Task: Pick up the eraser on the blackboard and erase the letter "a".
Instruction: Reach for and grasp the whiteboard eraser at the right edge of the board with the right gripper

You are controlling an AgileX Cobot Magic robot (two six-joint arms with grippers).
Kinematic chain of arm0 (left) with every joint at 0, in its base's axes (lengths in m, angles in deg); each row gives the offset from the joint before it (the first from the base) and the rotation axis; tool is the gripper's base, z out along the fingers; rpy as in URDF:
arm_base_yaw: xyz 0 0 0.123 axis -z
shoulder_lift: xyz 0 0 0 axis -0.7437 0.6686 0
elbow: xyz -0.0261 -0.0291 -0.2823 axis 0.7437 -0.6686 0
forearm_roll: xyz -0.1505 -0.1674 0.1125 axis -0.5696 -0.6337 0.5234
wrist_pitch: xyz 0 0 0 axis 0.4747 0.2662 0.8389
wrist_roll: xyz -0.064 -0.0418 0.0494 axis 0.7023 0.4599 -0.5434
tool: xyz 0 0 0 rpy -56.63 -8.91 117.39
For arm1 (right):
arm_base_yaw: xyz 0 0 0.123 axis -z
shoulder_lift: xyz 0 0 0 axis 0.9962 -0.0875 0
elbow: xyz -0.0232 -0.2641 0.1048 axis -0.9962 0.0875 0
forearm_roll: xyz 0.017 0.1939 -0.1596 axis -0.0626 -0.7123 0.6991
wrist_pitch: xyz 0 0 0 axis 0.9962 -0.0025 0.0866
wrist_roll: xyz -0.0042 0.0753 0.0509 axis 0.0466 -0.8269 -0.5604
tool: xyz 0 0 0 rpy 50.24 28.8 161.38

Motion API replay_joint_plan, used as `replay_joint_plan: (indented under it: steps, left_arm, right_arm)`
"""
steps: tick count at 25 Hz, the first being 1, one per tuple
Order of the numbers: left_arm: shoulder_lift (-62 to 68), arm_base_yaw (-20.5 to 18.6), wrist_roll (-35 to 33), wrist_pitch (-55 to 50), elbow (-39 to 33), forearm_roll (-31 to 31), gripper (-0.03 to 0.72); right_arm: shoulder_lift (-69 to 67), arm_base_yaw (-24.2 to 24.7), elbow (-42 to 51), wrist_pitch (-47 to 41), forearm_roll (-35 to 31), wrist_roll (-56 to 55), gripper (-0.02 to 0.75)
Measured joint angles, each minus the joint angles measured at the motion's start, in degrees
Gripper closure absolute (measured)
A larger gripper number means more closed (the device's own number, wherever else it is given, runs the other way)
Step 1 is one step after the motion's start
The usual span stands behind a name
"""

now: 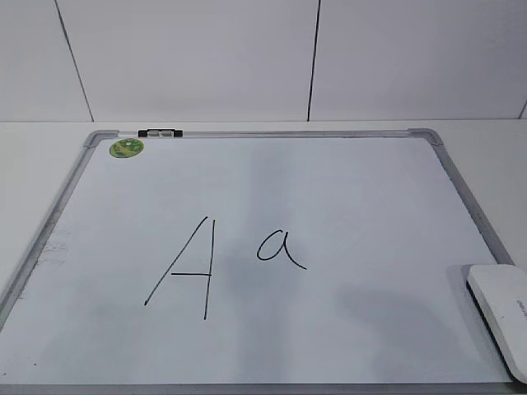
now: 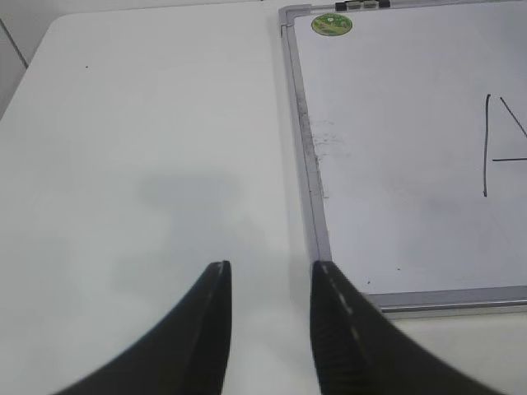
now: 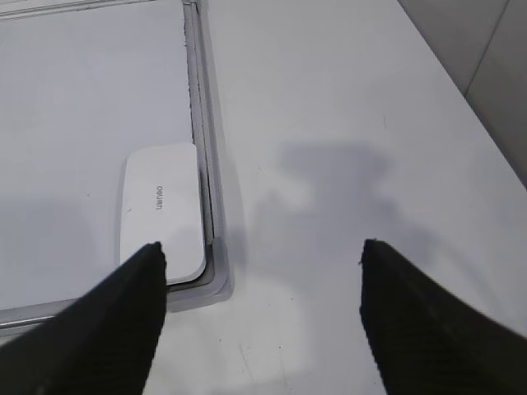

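Observation:
The blackboard [image 1: 272, 189] is a white board in a grey frame, lying flat on the table. The letter "a" [image 1: 280, 247] is written near its middle, to the right of a taller capital "A" [image 1: 185, 267]. The white eraser [image 1: 502, 313] lies in the board's near right corner, against the frame. In the right wrist view the eraser [image 3: 161, 210] is just ahead of my left fingertip, and my right gripper [image 3: 259, 251] hangs wide open above bare table beside the corner. My left gripper [image 2: 270, 265] is open and empty over the table, left of the board's frame [image 2: 306, 164].
A green oval sticker [image 1: 127, 148] and a black clip [image 1: 160, 132] mark the board's far left corner. White table [image 2: 148, 148] extends left of the board and also right of it [image 3: 346, 99]. A panelled wall rises behind.

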Motion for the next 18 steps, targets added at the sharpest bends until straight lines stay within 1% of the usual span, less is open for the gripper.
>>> replay_joint_plan:
  steps: [13,18]
  left_arm:
    - [0.0,0.0,0.0,0.0,0.0,0.0,0.443]
    - [0.0,0.0,0.0,0.0,0.0,0.0,0.443]
  right_arm:
    - [0.0,0.0,0.0,0.0,0.0,0.0,0.182]
    - [0.0,0.0,0.0,0.0,1.6,0.0,0.181]
